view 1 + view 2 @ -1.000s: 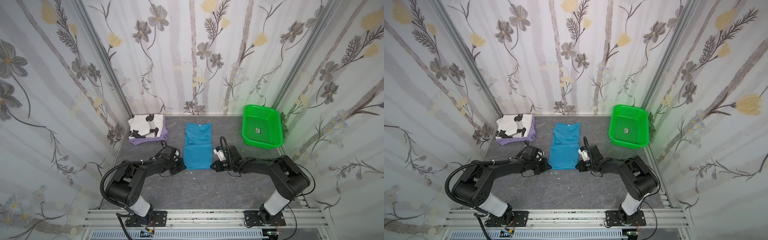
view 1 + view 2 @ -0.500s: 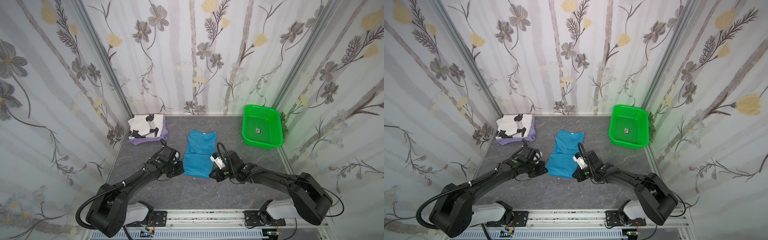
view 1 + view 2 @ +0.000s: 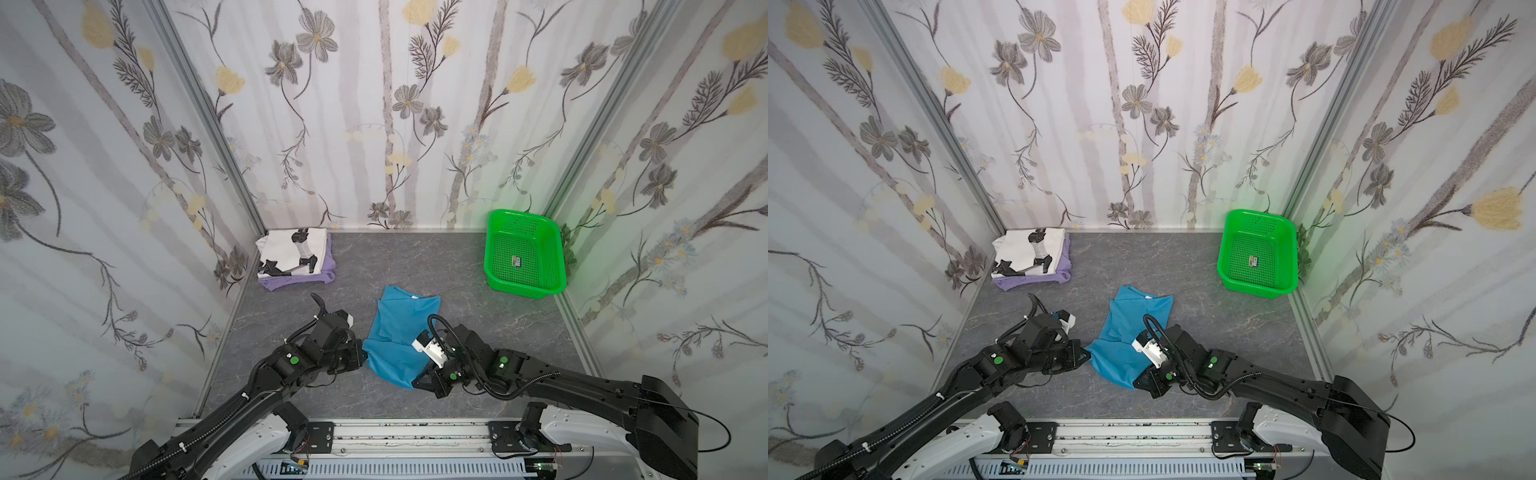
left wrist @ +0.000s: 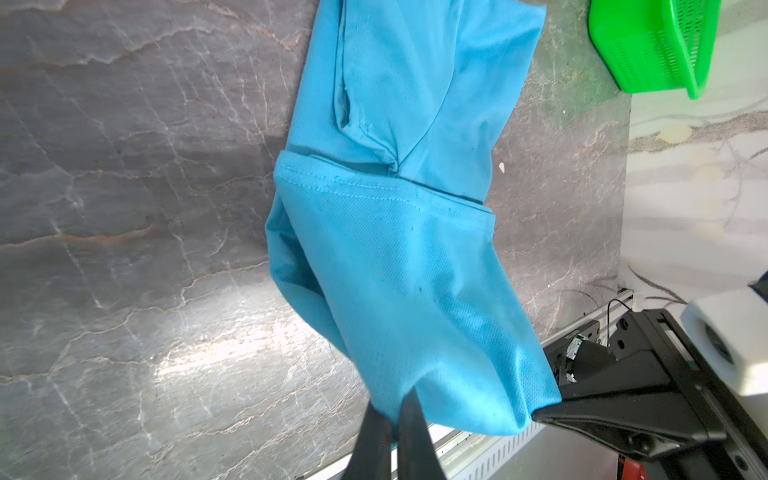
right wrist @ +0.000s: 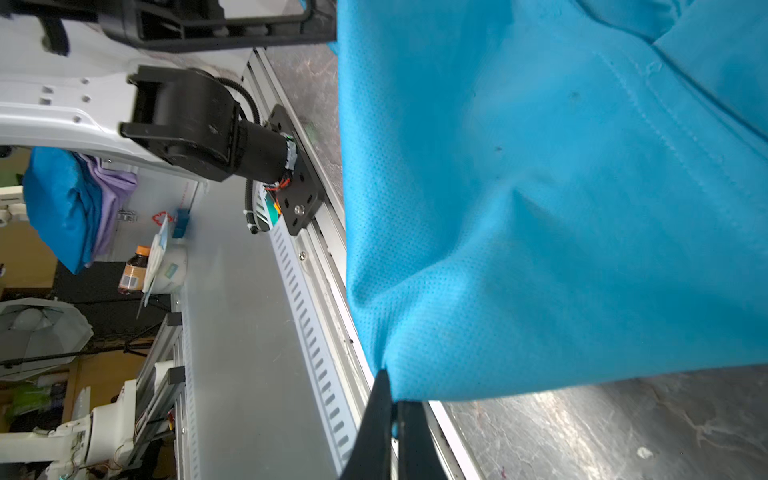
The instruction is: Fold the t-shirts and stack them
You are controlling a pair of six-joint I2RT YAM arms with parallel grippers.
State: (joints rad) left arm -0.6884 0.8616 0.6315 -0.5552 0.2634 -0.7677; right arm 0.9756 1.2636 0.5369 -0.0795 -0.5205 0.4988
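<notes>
The teal-blue t-shirt [image 3: 397, 328] [image 3: 1125, 332] is in the middle of the grey floor, its far end resting down and its near end raised and stretched. My left gripper [image 3: 364, 354] [image 3: 1087, 355] [image 4: 395, 405] is shut on its near left corner. At the near right corner my right gripper [image 3: 415, 381] [image 3: 1136, 383] [image 5: 392, 397] is shut on the cloth. In the back left corner the white t-shirt [image 3: 291, 249] [image 3: 1027, 249] with black figure prints lies folded on the lavender t-shirt [image 3: 291, 281] [image 3: 1034, 281].
A green perforated basket [image 3: 524, 287] [image 3: 1255, 291] stands at the back right against the wall, with a small label [image 3: 517, 261] in it. Flowered walls close three sides. The metal rail [image 3: 407, 432] runs along the front edge, just below the held shirt end.
Both grippers have drawn the teal-blue shirt's near end toward the front rail and lifted it. The shirt has slid forward and now lies skewed instead of flat and square.
</notes>
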